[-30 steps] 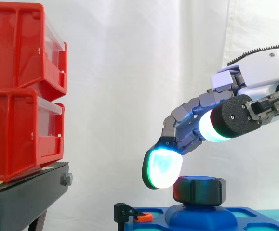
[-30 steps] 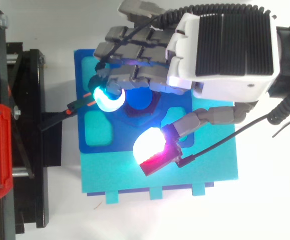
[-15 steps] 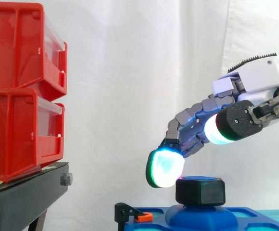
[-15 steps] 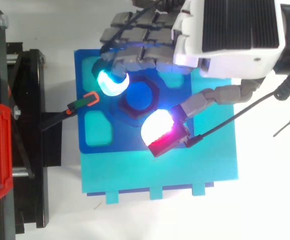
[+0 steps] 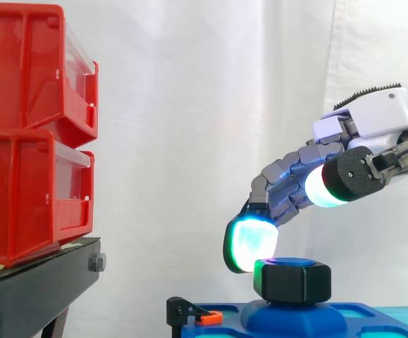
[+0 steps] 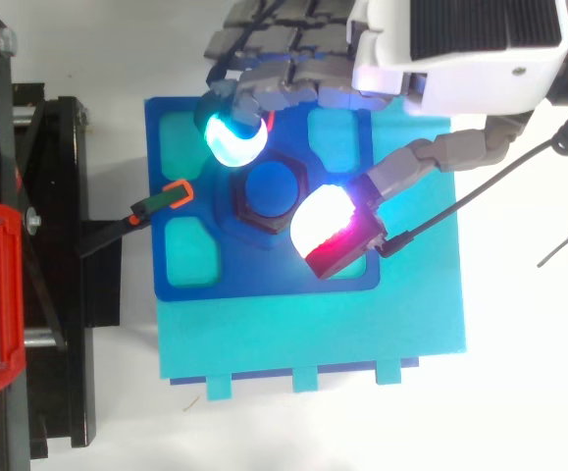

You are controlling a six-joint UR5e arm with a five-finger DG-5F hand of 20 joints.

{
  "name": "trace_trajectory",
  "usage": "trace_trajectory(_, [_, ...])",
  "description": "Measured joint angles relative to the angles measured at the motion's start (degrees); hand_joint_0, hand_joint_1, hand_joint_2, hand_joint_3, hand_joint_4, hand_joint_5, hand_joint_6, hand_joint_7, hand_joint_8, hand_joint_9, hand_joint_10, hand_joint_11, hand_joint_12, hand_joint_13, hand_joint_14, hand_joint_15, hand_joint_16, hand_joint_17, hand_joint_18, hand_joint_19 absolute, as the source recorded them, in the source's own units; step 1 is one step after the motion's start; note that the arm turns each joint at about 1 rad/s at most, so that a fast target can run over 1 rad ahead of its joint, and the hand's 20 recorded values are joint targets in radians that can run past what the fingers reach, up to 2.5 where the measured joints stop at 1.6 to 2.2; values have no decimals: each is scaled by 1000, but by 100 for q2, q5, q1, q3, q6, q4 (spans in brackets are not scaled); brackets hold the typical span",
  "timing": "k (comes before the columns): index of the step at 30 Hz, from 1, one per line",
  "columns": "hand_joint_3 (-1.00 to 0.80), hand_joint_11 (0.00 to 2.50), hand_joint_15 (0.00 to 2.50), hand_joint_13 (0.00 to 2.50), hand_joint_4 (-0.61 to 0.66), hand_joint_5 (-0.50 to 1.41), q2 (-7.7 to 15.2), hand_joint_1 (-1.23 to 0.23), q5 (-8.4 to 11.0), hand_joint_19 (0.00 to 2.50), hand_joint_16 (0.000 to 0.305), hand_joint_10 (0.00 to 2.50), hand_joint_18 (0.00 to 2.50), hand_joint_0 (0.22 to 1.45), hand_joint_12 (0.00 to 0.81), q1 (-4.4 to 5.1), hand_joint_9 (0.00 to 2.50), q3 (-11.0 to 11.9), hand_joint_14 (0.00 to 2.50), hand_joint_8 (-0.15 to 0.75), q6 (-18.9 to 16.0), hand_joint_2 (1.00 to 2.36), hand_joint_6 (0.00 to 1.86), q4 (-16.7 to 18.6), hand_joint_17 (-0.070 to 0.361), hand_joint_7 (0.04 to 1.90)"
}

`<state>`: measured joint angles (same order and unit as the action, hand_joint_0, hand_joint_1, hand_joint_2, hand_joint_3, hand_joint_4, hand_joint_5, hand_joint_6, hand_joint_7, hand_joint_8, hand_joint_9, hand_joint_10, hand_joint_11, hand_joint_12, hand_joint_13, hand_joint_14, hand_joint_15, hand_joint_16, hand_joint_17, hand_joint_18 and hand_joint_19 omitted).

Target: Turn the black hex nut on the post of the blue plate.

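The black hex nut (image 5: 292, 282) sits on the blue post (image 6: 272, 186) at the middle of the blue plate (image 6: 264, 280). My hand (image 5: 373, 120) hangs over it from the right, open, with bent fingers spread to either side of the nut. A cyan-glowing fingertip (image 5: 251, 243) is level with the nut's top at its left in the side view, close to it or just touching. In the top view that fingertip (image 6: 232, 139) lies just past the nut's far edge. The white and red thumb pad (image 6: 323, 221) lies at the nut's other side and stands higher in the side view.
The blue plate lies on a cyan base (image 6: 313, 334). A black clamp with an orange tip (image 6: 166, 196) reaches the plate's left edge from the black stand (image 5: 34, 289). Two stacked red bins (image 5: 27, 134) stand on that stand at the left.
In the side view my hand has shifted right and its lowest fingertip has come closer to the nut's side. In the top view the hand slid toward the upper edge and the thumb pad came in beside the nut.
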<state>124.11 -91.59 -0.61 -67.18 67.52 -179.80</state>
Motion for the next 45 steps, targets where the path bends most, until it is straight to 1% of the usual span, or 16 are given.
trace_trajectory(9, [-500, 2, 6, 174, 188, -201, 0, -315, -32, 0, 56, 0, 0, 471, 361, -7, 293, 129, 0, 243, -2, 1000, 503, -79, 126, 879])
trace_trajectory(14, [-500, 8, 0, 177, 187, -201, 0, -315, -4, 0, 56, 0, 0, 471, 361, 32, 291, 185, 0, 243, -21, 1000, 503, -33, 125, 879])
trace_trajectory(21, [-500, 12, 6, 174, 185, -201, 4, -317, 34, 0, 56, 0, 0, 471, 360, 86, 290, 213, 0, 242, -210, 1000, 503, 43, 126, 878])
trace_trajectory(24, [-500, 8, 6, 174, 183, -201, 7, -315, 104, 0, 56, 0, 0, 472, 359, 139, 292, 213, 0, 242, -204, 1000, 503, 61, 125, 877])
trace_trajectory(30, [-500, 3, 6, 174, 180, -201, 11, -315, 327, 0, 56, 0, 0, 471, 359, 300, 291, 214, 0, 241, -118, 1000, 503, 96, 125, 876])
trace_trajectory(37, [-500, 8, 4, 171, 180, -201, 33, -315, 511, 0, 55, 0, 0, 472, 358, 453, 292, 215, 1, 242, -9, 1000, 503, 112, 124, 868])
trace_trajectory(39, [-500, 7, 5, 171, 179, -201, 73, -316, 539, 0, 55, 0, 0, 472, 357, 494, 291, 214, 0, 242, 1, 1000, 503, 112, 125, 873])
trace_trajectory(45, [-500, 8, 6, 173, 183, -201, 150, -317, 559, 0, 55, 0, 0, 472, 358, 559, 293, 214, 0, 242, 0, 1000, 503, 140, 125, 877])
